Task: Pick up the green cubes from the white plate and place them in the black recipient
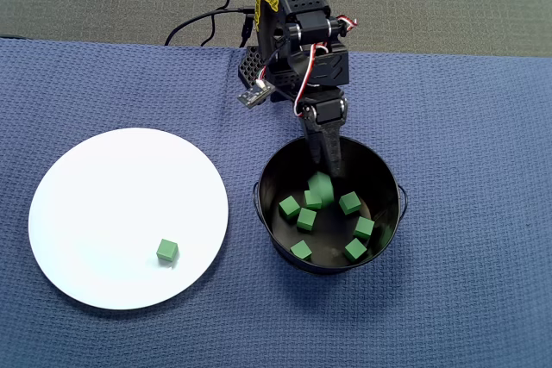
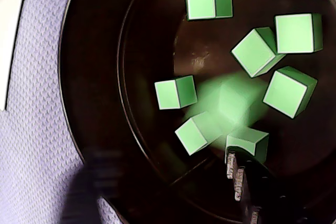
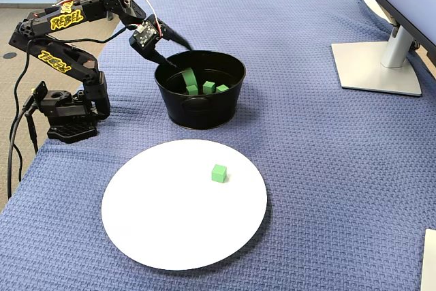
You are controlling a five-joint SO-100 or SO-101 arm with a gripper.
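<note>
**One cube falling, one left on the plate**

Overhead view: the hand (image 1: 329, 164) hangs over the rim of the black pot (image 1: 267, 213), fingers pointing down inside. A blurred green cube (image 1: 321, 184) sits just below the fingertips, seemingly dropping. Other green cubes (image 1: 290, 207) lie scattered on the pot floor. The last green cube (image 1: 167, 252) rests on the white plate (image 1: 86, 178), well apart from the hand, to its left and lower in this view (the next reach, I judge, must swing that way).

Wrist view: the falling cube (image 2: 226, 100) is a green smear above sharp settled ones, and nothing lies between the fingers, so the hand looks open.

Fixed view: the plate (image 3: 150, 230) lies nearer the camera than the pot (image 3: 204, 110) on the blue-clothed counter (image 3: 327, 168), its lone cube (image 3: 219, 173) on the pot-ward half.
</note>
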